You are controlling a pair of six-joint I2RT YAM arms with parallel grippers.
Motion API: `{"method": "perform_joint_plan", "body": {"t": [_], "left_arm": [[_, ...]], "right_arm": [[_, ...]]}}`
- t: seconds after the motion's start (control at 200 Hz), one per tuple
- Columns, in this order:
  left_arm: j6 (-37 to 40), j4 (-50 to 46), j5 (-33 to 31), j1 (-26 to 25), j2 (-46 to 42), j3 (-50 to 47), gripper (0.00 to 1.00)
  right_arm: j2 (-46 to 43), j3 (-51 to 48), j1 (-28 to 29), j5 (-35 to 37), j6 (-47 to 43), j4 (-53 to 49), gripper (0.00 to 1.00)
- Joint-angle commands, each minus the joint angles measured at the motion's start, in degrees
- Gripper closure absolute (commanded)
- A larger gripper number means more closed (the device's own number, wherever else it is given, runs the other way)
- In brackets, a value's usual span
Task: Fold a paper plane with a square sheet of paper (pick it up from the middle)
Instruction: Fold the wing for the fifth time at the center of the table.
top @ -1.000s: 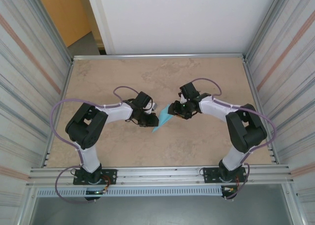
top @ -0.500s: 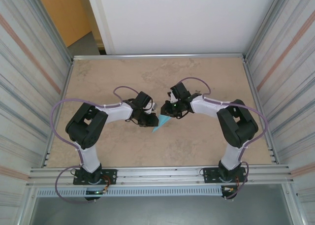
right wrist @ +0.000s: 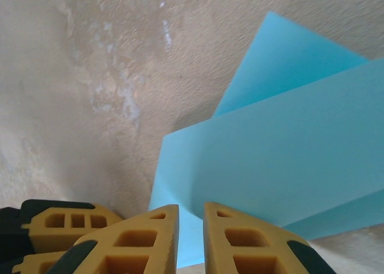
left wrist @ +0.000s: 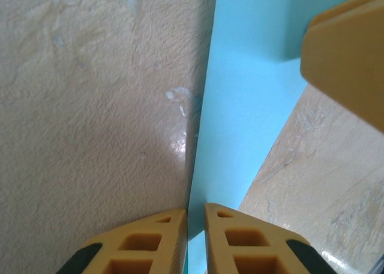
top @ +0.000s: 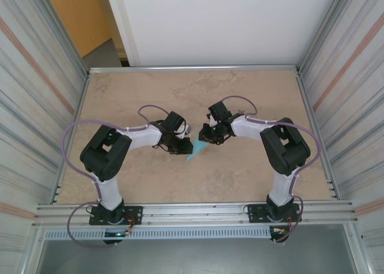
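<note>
The light-blue sheet of paper [top: 196, 149] is folded into a narrow pointed shape and lies near the table's middle, its tip toward the near edge. My left gripper [top: 183, 145] is closing on it from the left. In the left wrist view the yellow fingertips [left wrist: 195, 217] stand nearly together with the paper's [left wrist: 246, 106] edge running up between them. My right gripper [top: 207, 138] is at it from the right, still part open. Seen from the right wrist, its jaws [right wrist: 191, 214] are narrow on a creased layer of the paper [right wrist: 282, 160]. The two grippers sit almost side by side.
The beige marbled table [top: 198, 94] is fenced by metal rails and corrugated side walls [top: 36, 106]. The right gripper's yellow finger [left wrist: 348, 52] shows at the left wrist view's top right. The left gripper's finger [right wrist: 66, 223] shows at the right wrist view's lower left.
The right gripper has moved left onto the paper and narrowed its jaws on it, its elbow swinging inward. The left arm and the paper have barely moved.
</note>
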Motion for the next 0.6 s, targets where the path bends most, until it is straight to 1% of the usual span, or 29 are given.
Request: {"method": "perform_joint_plan", "body": {"t": [0.0,0.591], "left_arm": [[-0.1,0.8,-1.3,-1.2,5.8,-1.3,0.84],[-0.2,0.3,-1.1,-1.2,6.6,-0.9,0.86]], "right_arm": [[1.4,0.8,-0.4,1.4,1.2,-1.6,0.81],[2.4,-0.1,-1.1,2.2,2.4,-1.6,0.83]]}}
